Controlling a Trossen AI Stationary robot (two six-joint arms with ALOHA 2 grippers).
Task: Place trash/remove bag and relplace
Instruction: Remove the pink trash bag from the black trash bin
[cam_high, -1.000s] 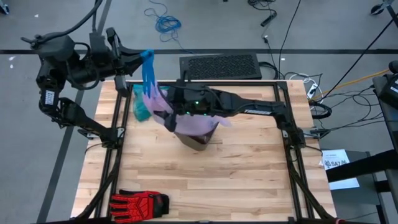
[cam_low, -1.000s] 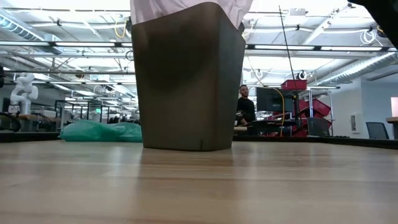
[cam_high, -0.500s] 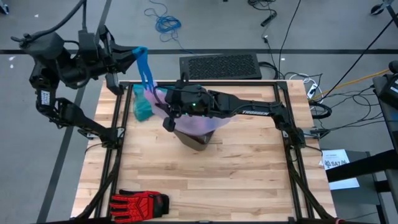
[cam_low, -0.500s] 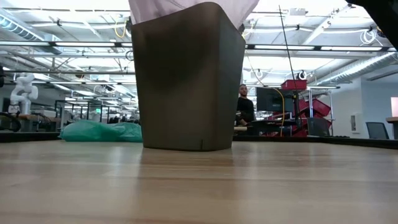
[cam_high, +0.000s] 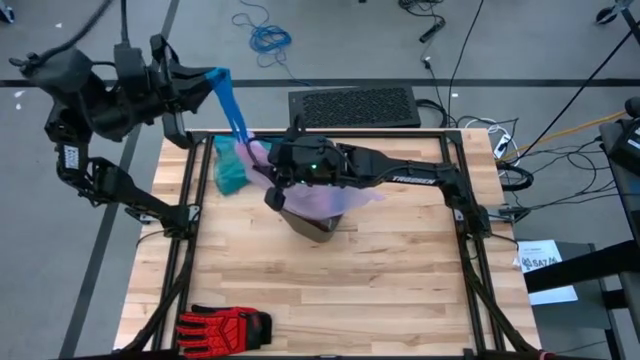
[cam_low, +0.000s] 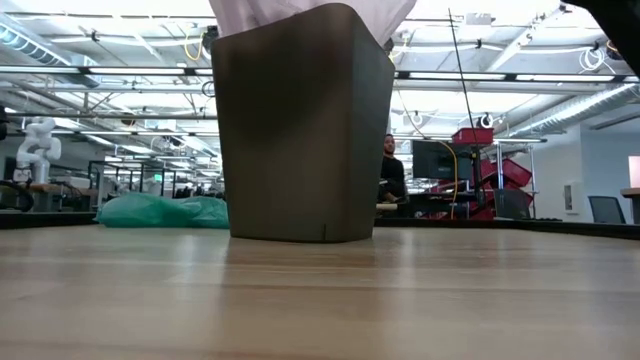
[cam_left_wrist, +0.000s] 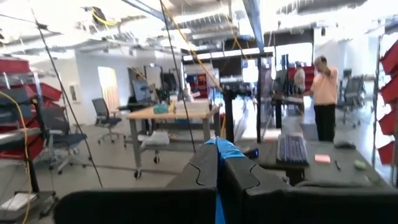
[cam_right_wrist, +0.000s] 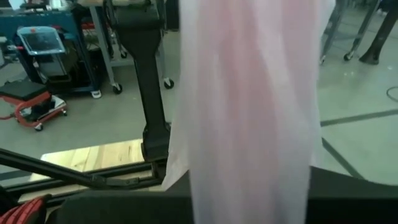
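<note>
**Both hands on the liner, bin not yet cleared**

The left hand (cam_high: 205, 80) sits past the far-left corner of the worktop (cam_high: 400, 290), its fingers pinched together on the blue drawstring (cam_high: 232, 110), which runs taut and slanted down to the bag (cam_high: 320, 200). The right hand (cam_high: 275, 180) is over the middle of the worktop at the bin's left rim, clamped tight on the pale pink film; in its wrist view the film (cam_right_wrist: 249, 106) hangs straight down between the fingers. The bag is drawn well up out of the dark trash bin (cam_low: 300, 130), with a long stretch of film above the rim. A teal-green bag (cam_high: 230, 172) lies just left of the bin, and a red glove (cam_high: 225, 325) rests at the near-left edge.

The step in hand looks like drawing the liner out. It would go best if both hands rise together and evenly, keeping the pull upward instead of sideways, since a slanted tug on the string could tip the light bin or tear the thin film.
</note>
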